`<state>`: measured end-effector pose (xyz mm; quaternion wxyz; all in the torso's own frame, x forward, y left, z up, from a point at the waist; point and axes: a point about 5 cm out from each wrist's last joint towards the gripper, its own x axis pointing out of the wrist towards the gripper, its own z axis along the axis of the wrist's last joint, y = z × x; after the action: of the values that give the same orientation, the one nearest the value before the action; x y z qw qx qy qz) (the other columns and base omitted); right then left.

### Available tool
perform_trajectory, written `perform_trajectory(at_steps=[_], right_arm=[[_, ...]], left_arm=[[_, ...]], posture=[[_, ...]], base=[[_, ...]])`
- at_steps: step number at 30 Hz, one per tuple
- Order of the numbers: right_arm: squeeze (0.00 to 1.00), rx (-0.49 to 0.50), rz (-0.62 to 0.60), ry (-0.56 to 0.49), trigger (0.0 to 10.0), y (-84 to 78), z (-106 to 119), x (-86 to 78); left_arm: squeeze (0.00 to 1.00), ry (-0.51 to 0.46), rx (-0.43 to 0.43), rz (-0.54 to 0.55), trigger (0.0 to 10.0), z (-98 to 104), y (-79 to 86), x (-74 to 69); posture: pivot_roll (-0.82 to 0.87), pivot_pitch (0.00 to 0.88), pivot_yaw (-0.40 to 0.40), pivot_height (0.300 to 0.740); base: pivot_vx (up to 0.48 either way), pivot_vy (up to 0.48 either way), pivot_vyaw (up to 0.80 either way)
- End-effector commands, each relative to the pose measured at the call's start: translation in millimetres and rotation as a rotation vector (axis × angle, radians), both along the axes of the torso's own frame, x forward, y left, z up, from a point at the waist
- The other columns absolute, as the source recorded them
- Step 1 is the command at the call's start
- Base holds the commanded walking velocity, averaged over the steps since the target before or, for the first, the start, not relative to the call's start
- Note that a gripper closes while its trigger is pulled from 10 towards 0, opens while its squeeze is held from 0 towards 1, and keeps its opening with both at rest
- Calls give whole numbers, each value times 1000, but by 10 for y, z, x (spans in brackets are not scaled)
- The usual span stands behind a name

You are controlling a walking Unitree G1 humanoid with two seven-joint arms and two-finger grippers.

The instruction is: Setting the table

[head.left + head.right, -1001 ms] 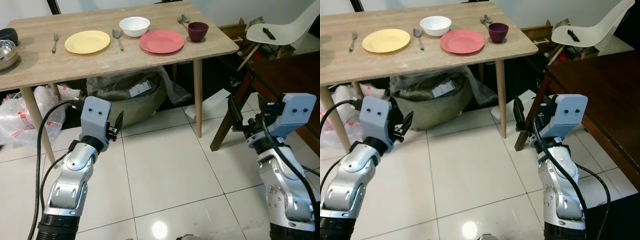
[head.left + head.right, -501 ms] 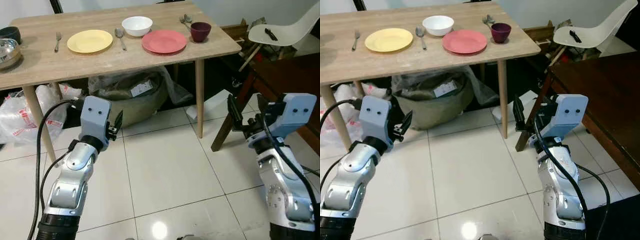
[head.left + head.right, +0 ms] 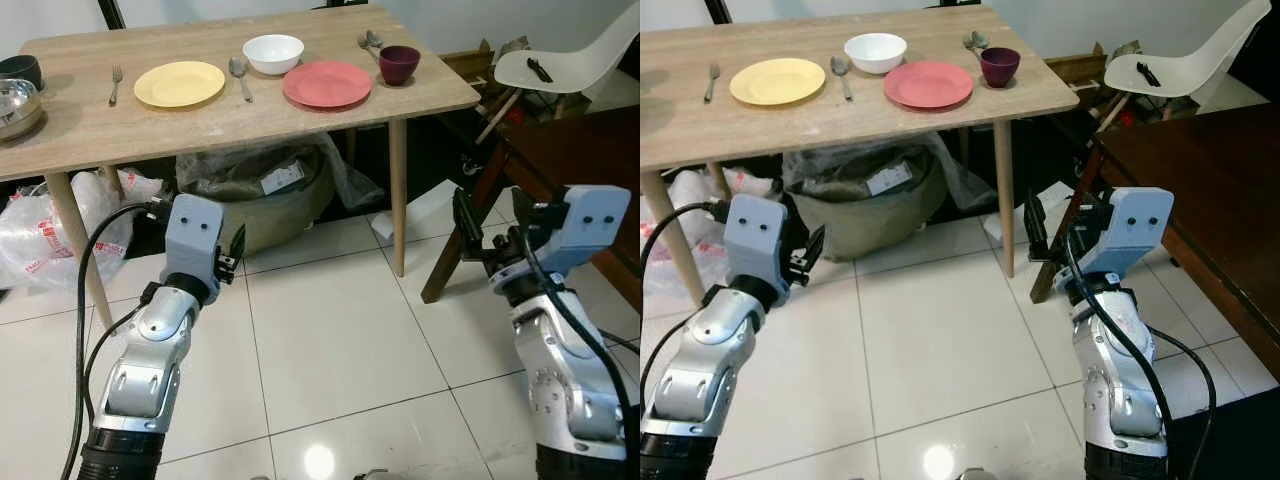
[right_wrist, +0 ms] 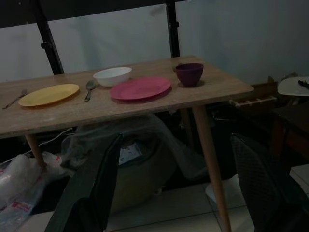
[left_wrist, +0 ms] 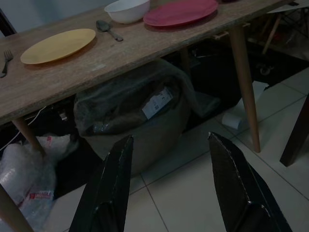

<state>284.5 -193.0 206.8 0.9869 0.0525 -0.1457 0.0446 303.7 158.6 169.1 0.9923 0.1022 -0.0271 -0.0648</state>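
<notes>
A yellow plate [image 3: 178, 83], white bowl [image 3: 273, 52], red plate [image 3: 327, 83] and purple bowl [image 3: 399, 64] are sitting on the desk [image 3: 250, 115], with a fork [image 3: 113, 84] and spoon [image 3: 238, 75] flanking the yellow plate; the left gripper [image 5: 169, 186] and right gripper [image 4: 176, 188] are hovering low before it, both spread wide and holding nothing.

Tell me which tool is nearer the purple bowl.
Right. The right tool hangs below the table's right end under the purple bowl; the left tool is far off toward the left.
</notes>
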Motion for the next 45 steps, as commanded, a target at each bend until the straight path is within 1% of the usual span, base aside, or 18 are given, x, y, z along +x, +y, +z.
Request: perform_trajectory(at_steps=[1, 5, 33, 38, 45], right_arm=[[0, 16, 11, 12, 10000, 36, -29, 15], [0, 14, 19, 19, 10000, 54, -46, 20], [0, 7, 19, 33, 10000, 51, -67, 27], [0, 13, 23, 33, 10000, 57, -69, 22], [0, -2, 30, 36, 10000, 70, -76, 29]], left_arm=[[0, 30, -4, 7, 10000, -69, 6, -14], [0, 39, 12, 21, 10000, -92, 27, -17], [0, 29, 21, 36, 10000, -79, 43, -16], [0, 17, -9, 23, 10000, -54, 28, -33], [0, -1, -5, 20, 10000, -44, 10, -39]], posture=[[-98, 18, 88, 740], [-95, 20, 87, 740], [-95, 23, 85, 740], [-93, 25, 85, 740], [-92, 24, 84, 740]], base=[[0, 0, 0], [0, 0, 0], [0, 0, 0], [0, 0, 0], [0, 0, 0]])
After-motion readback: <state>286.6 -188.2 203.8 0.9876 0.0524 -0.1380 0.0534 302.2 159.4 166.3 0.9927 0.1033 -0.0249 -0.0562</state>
